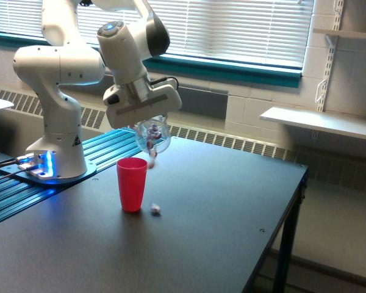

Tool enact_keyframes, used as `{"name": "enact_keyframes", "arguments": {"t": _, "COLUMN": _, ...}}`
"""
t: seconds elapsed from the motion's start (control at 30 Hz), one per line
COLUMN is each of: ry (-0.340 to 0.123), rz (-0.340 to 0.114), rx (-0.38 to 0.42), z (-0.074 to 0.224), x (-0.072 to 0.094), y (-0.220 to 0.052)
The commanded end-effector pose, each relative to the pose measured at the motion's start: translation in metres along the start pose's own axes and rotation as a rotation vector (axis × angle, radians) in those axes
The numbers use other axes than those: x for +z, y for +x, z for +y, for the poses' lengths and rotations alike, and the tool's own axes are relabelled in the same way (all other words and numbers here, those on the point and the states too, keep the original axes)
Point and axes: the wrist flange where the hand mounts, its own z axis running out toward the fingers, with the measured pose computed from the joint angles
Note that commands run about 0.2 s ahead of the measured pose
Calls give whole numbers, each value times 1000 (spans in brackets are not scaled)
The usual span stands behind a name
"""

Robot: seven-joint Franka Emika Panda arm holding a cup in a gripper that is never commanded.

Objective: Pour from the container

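Exterior view: one dark table [232, 201].
Gripper [147, 122]: pinching the container [152, 135], turned sideways.
Container: in the air at 1 o'clock of the red cup [132, 184].
Spill: small piece [155, 210] on the table at the cup's 4 o'clock.

Clear rounded container [152, 137], tipped, pieces spilling out.

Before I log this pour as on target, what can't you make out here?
- Red cup interior: its opaque wall hides any pieces inside.
- End effector fingers: the white housing covers them, so the grip on the container is unseen.
- Contents: too small and blurred to identify.
- Piece on the table: too small to identify.
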Motion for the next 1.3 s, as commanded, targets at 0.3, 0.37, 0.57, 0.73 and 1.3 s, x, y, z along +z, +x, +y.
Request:
{"name": "enact_keyframes", "arguments": {"t": 0.3, "ry": 10, "rz": -40, "rx": -305, "z": 31, "x": 41, "y": -63}}
{"name": "enact_keyframes", "arguments": {"t": 0.37, "ry": 26, "rz": -37, "rx": -341, "z": 32, "x": 42, "y": -70}}
{"name": "enact_keyframes", "arguments": {"t": 0.57, "ry": 95, "rz": -34, "rx": -277, "z": 39, "x": 44, "y": -91}}
{"name": "enact_keyframes", "arguments": {"t": 0.73, "ry": 145, "rz": -40, "rx": -209, "z": 45, "x": 45, "y": -103}}
{"name": "enact_keyframes", "arguments": {"t": 1.3, "ry": 178, "rz": -139, "rx": 20, "z": 77, "x": 77, "y": -91}}
